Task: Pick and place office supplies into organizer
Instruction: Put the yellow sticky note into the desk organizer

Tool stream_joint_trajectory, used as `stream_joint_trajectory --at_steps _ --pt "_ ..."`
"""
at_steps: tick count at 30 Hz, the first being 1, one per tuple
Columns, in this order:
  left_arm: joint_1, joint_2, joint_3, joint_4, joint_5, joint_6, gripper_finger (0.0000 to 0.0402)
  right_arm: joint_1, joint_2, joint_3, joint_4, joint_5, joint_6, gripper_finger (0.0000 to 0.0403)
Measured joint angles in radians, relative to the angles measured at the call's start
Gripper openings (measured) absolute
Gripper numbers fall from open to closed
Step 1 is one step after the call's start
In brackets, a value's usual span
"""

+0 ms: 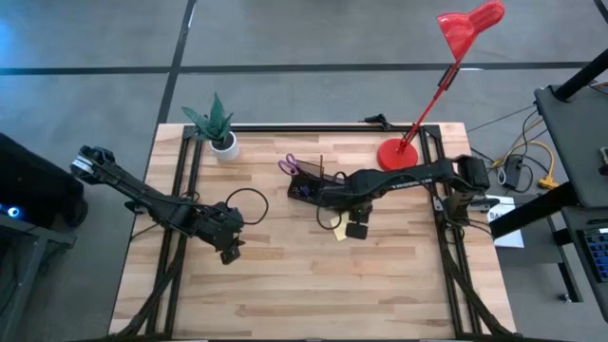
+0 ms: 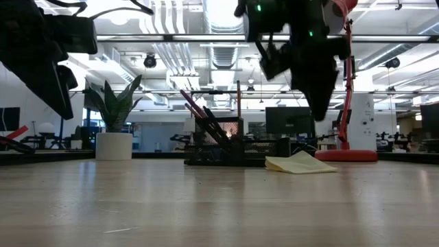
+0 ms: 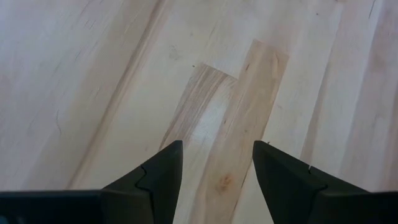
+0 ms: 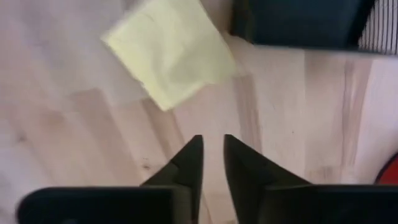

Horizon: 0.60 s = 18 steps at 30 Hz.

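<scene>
Pale wooden table (image 1: 285,285) fronts a bright open office with ceiling ducts (image 2: 171,27).

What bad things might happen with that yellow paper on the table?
The yellow sticky-note pad lies flat on the table, beside the organizer, so the right gripper above it, fingers nearly together and empty, might slip off or crumple a sheet. Reaching down, it may also bump the organizer and its pencils.

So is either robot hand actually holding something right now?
No. The right hand hangs empty above the sticky pad lying on the table; the left hand is open over bare wood.
</scene>
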Motion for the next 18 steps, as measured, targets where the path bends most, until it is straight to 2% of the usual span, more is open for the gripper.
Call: stream_joint_trajectory --at_steps 10,18 --pt "0.0 0.0 0.0 0.0 0.003 0.016 0.018 -0.014 0.0 -0.173 0.242 0.001 -0.115 0.0198" --pt "0.0 0.0 0.0 0.0 0.004 0.014 0.018 -0.074 0.0 -0.256 0.356 -0.017 -0.132 0.0232"
